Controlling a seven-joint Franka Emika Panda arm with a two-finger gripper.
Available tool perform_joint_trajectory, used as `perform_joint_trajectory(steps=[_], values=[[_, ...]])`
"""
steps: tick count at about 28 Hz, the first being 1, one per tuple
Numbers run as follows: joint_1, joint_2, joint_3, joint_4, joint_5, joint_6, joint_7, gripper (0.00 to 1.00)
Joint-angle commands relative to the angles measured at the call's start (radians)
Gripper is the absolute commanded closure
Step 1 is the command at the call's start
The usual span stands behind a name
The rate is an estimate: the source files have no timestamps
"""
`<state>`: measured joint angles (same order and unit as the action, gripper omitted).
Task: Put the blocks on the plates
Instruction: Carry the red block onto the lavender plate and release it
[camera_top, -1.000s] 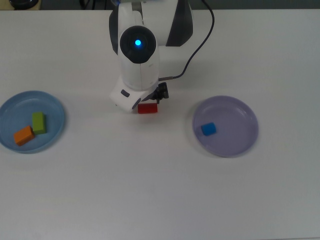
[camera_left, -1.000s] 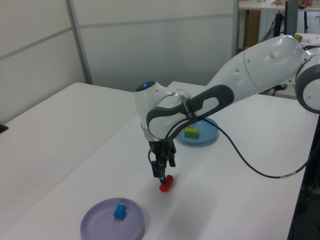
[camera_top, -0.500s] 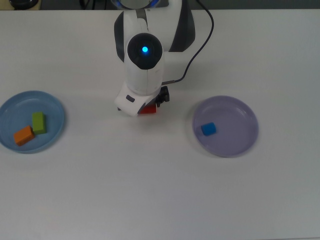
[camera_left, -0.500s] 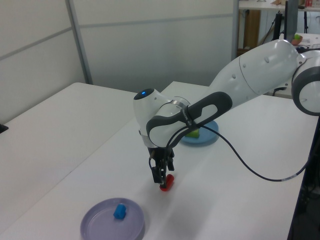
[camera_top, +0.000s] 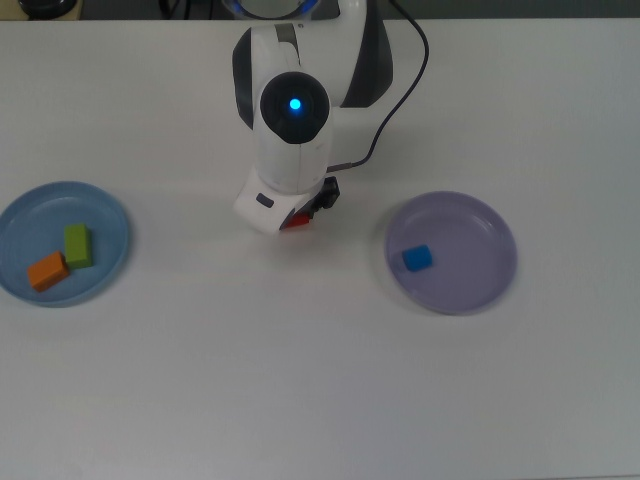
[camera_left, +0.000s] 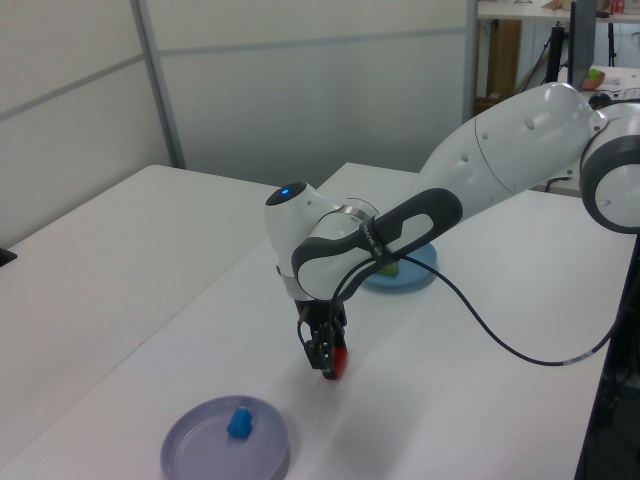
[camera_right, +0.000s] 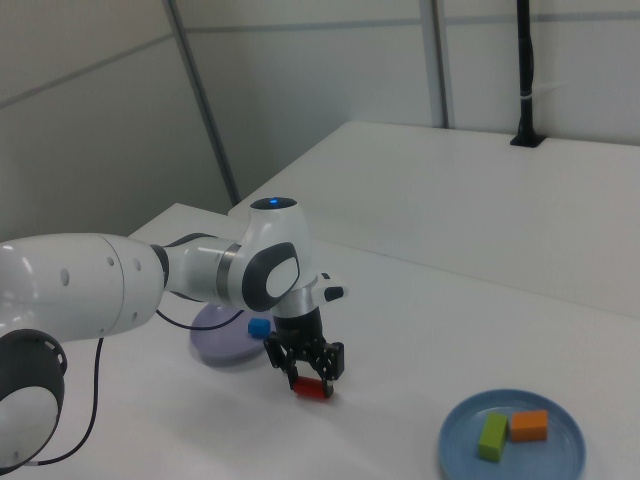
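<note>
In the top view I see my arm covering most of the red block (camera_top: 296, 222), on the table (camera_top: 300, 380) between the light blue plate (camera_top: 112, 215), which holds the green block (camera_top: 77, 245) and orange block (camera_top: 47, 271), and the lavender plate (camera_top: 480, 225) with the blue cube (camera_top: 417, 258). In the left view my gripper (camera_left: 326, 361) is down at the block. In the right view its fingers (camera_right: 285, 366) straddle the block; I cannot tell whether they grasp it.

White table, pale walls behind.
Broad white tabletop (camera_top: 300, 400) spread across all three views; grey wall panels (camera_left: 300, 80) parted by a metal post (camera_left: 158, 80) (left view); thin black pole (camera_right: 524, 70) upright on the tabletop's far part in the right view.
</note>
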<state>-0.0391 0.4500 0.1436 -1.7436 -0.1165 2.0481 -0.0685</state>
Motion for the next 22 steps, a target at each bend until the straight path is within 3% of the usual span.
perform_joint_trajectory(steps=[1,8,13,22], values=[[0.002,-0.013,-0.003,-0.022,-0.015,0.027,-0.013,0.90],[0.004,-0.073,0.011,0.044,0.011,0.010,-0.004,0.91],[0.008,-0.102,0.088,0.061,0.040,0.012,0.035,0.91],[0.131,-0.074,0.099,0.099,0.023,0.029,0.153,0.91]])
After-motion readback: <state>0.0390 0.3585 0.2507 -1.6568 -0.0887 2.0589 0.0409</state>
